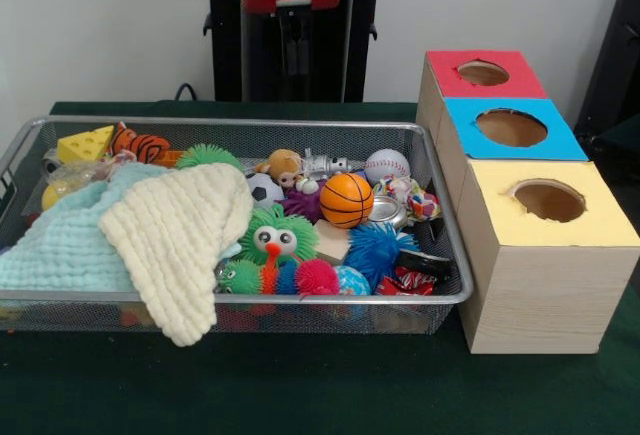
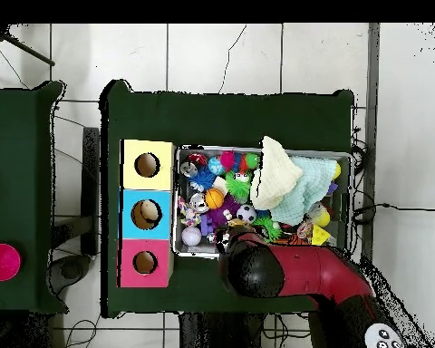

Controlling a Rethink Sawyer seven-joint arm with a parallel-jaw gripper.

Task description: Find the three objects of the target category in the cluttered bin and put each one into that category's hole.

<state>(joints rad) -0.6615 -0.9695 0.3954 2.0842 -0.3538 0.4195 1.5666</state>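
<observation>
Draped over the near rim of the bin (image 1: 300, 301), a cream cloth (image 1: 180, 240) spills out beside a mint cloth (image 1: 60, 245). Behind them, toward the far wall, sits a small brown plush monkey (image 1: 284, 167) with a tan face, just left of an orange basketball toy (image 1: 346, 200). To the right stands the wooden box, its red-topped hole (image 1: 483, 73) farthest away. Overhead, the red arm (image 2: 303, 272) covers the gripper, so I cannot tell its state.
</observation>
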